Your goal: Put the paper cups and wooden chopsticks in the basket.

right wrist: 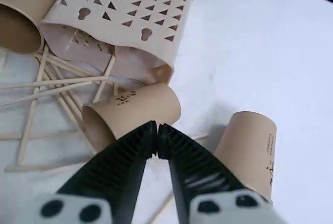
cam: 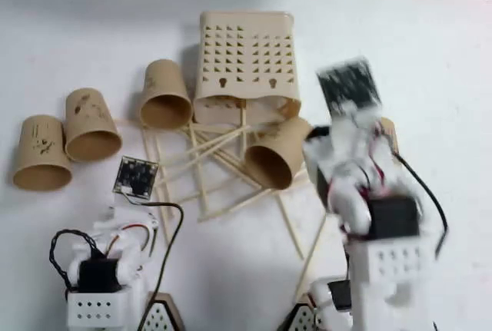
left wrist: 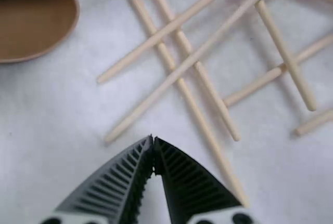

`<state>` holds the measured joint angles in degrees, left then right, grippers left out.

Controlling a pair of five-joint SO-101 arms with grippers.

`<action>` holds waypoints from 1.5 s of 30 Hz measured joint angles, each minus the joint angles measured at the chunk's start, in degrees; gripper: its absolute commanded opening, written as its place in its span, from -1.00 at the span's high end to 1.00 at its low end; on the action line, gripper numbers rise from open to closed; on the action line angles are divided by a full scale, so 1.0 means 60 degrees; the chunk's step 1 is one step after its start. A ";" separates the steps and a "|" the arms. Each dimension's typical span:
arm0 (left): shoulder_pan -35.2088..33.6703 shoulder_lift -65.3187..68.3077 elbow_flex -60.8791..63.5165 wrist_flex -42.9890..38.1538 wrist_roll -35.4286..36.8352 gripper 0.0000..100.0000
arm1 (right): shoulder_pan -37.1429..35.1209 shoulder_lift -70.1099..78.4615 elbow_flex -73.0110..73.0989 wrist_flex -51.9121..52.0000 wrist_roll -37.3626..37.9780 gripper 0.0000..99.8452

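A cream perforated basket (cam: 246, 66) lies on its side at the back of the table, its mouth facing the arms. Several wooden chopsticks (cam: 207, 170) lie crossed in front of it. Three paper cups (cam: 40, 153) (cam: 91, 125) (cam: 164, 94) lie to its left. Another cup (cam: 277, 154) lies at its mouth, and one more cup (right wrist: 247, 146) lies beside the right arm (cam: 361, 193). My left gripper (left wrist: 153, 142) is shut and empty above the chopsticks (left wrist: 182, 73). My right gripper (right wrist: 157, 129) is shut and empty just above the cup at the basket's mouth (right wrist: 132, 112).
The table is covered in white cloth (cam: 430, 54), with open room at the far right and far left. The left arm (cam: 100, 262) stands at the near edge, with its cable looping beside it.
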<state>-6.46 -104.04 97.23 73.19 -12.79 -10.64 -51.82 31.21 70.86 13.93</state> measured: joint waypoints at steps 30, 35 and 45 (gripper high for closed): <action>0.0000 0.0000 0.0000 0.0000 0.0000 0.95 | -0.0645 0.8982 -0.2286 -0.3736 0.0000 0.60; 0.0000 0.0000 0.0000 0.0000 0.0000 0.95 | -0.0645 0.9670 -0.2300 -0.4806 0.0733 0.60; 0.0000 0.0000 0.0000 0.0000 0.0000 0.95 | -0.0132 1.0095 -0.2300 -0.5788 0.0894 0.97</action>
<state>-6.46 -104.04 97.23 73.19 -12.79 -11.43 8.75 17.41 36.13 19.30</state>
